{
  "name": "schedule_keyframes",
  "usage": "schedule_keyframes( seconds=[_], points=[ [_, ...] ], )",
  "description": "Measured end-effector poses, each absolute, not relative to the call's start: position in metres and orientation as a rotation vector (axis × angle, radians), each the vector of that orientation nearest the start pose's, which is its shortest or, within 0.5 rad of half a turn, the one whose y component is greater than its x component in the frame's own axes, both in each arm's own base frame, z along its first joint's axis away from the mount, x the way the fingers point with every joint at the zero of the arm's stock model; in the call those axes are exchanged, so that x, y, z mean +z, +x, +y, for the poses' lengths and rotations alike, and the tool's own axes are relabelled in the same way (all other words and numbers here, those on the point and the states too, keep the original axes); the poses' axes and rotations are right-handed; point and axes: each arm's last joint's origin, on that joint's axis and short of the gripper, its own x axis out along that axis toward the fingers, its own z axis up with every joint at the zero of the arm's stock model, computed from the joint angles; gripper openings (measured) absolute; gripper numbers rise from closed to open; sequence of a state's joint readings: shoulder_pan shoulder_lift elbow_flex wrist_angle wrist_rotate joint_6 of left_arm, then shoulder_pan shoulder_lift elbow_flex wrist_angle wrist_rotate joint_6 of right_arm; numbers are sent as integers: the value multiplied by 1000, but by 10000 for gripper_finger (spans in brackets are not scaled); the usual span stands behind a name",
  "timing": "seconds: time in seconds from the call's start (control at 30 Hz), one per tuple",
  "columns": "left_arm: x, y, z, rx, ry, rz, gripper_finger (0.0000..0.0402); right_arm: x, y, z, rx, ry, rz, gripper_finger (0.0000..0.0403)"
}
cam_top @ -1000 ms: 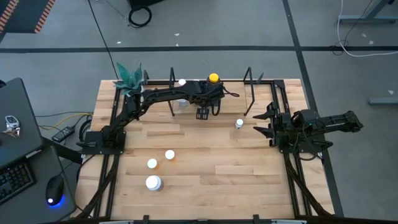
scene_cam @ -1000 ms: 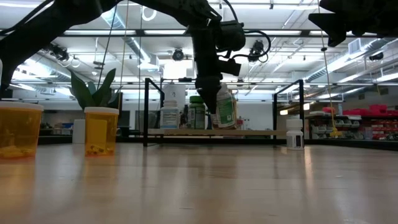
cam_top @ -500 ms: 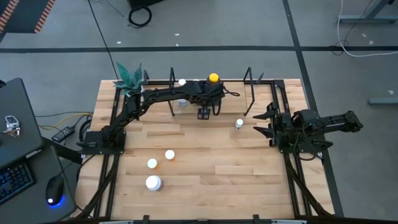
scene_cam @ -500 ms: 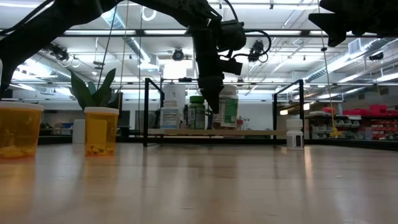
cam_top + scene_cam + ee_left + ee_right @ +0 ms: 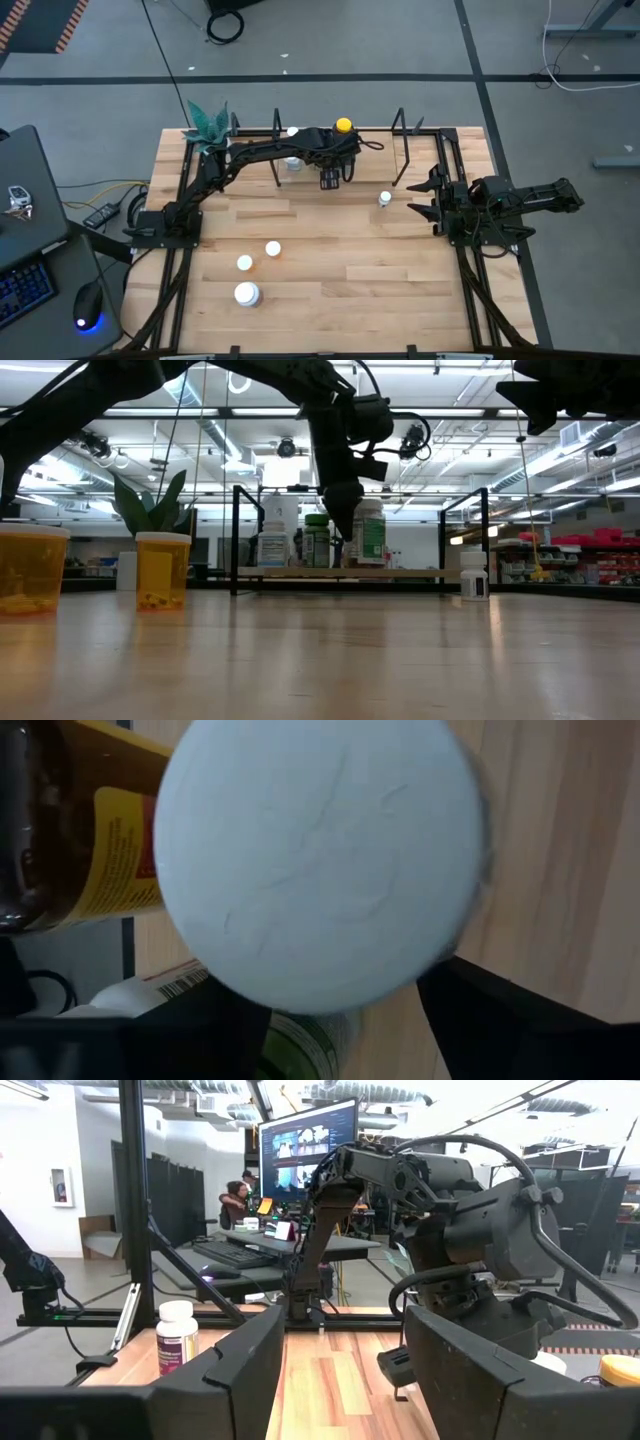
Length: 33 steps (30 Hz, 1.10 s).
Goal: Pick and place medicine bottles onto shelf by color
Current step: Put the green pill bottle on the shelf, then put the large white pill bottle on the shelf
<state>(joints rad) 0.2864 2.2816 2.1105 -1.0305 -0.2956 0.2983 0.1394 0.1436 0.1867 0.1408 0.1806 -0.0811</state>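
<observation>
My left gripper (image 5: 328, 181) reaches over the shelf (image 5: 400, 573) at the table's far side, pointing steeply down. A white-capped bottle with a green label (image 5: 368, 532) stands upright between its fingers, its base at the shelf board. Its cap (image 5: 320, 860) fills the left wrist view. A green bottle (image 5: 317, 541) and a white bottle (image 5: 272, 547) stand on the shelf beside it, and a yellow-capped bottle (image 5: 343, 125) stands behind. My right gripper (image 5: 340, 1370) waits open at the table's right side. My left gripper has the white-capped bottle between its two fingers (image 5: 500, 1020), which come from above at a slant and stand on either side of the body below the cap. The wide cap hides the place of contact. The bottle is upright, its base at the shelf board (image 5: 368, 569).
A small white bottle (image 5: 384, 199) stands on the table near my right gripper. Three more bottles (image 5: 273, 248), (image 5: 244, 263), (image 5: 247, 294) stand at the near left. A potted plant (image 5: 208, 122) stands at the far left corner. Black wire uprights (image 5: 236, 540), (image 5: 486, 540) frame the shelf ends.
My left gripper has rolled at the wrist while staying in place over the shelf. The white-capped bottle between its fingers, which leaned to one side, now stands upright on the shelf board.
</observation>
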Motion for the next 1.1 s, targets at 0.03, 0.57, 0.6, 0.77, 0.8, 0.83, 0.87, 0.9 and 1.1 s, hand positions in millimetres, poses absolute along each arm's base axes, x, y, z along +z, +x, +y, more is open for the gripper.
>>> schedule_keyframes(
  seconds=[0.03, 0.57, 0.6, 0.77, 0.8, 0.83, 0.87, 0.9, 1.1],
  points=[
    [233, 457, 142, 325, 262, 1280, 238, 229, 95, 8, -49, -51, -180, 217],
    [287, 449, 128, 371, 312, 1238, 174, 229, 95, 8, -49, -51, -180, 217],
    [294, 447, 125, 371, 317, 1220, 167, 229, 95, 8, -49, -51, -180, 217],
    [316, 442, 107, 354, 336, 1156, 130, 229, 95, 8, -49, -51, -180, 217],
    [320, 441, 102, 349, 338, 1145, 123, 229, 95, 8, -49, -51, -180, 217],
    [324, 438, 97, 344, 337, 1145, 117, 229, 95, 8, -49, -51, -180, 217],
    [327, 436, 92, 339, 333, 1151, 111, 229, 95, 8, -49, -51, -180, 218],
    [329, 434, 86, 333, 331, 1154, 106, 229, 95, 8, -49, -51, -180, 218],
    [331, 418, 48, 240, 305, 1295, 92, 229, 95, 8, -49, -51, -181, 217]
  ],
)
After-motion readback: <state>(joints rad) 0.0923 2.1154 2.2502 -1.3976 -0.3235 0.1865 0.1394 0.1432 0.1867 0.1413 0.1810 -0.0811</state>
